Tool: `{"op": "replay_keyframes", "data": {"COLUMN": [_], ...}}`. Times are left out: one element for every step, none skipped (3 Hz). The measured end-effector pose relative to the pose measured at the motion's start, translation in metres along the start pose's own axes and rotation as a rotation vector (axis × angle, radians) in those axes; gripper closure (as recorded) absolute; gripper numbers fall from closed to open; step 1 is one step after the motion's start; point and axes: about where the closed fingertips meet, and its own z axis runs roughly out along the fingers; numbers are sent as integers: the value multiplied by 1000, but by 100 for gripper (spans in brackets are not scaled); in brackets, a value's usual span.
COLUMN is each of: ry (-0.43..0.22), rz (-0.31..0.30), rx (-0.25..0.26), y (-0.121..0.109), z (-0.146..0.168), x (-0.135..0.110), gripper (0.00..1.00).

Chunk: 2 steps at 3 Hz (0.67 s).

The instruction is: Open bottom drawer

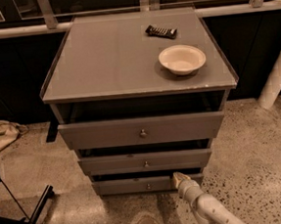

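Note:
The grey cabinet (137,70) has three drawers, all standing slightly out. The bottom drawer (132,185) is the lowest and narrowest front, with a tiny round knob (148,186) at its centre. The gripper (179,179) reaches forward from the lower right on a white arm (208,211). Its tip is at the right end of the bottom drawer's front, to the right of the knob. The middle drawer (145,161) and the top drawer (142,130) sit above.
A white bowl (182,59) and a dark remote-like object (161,31) lie on the cabinet top. A black stand (22,217) is at the lower left, a cloth (2,133) on the floor at left, and a white post (278,80) at right.

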Motion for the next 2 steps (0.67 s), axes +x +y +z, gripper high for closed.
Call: {"op": "replay_keyframes", "data": {"ry": [3,30], "rz": [15,14], "rx": [25,62], "y": [-8,-22], "z": [25,60], "x": [2,2], "gripper": [100,100]}}
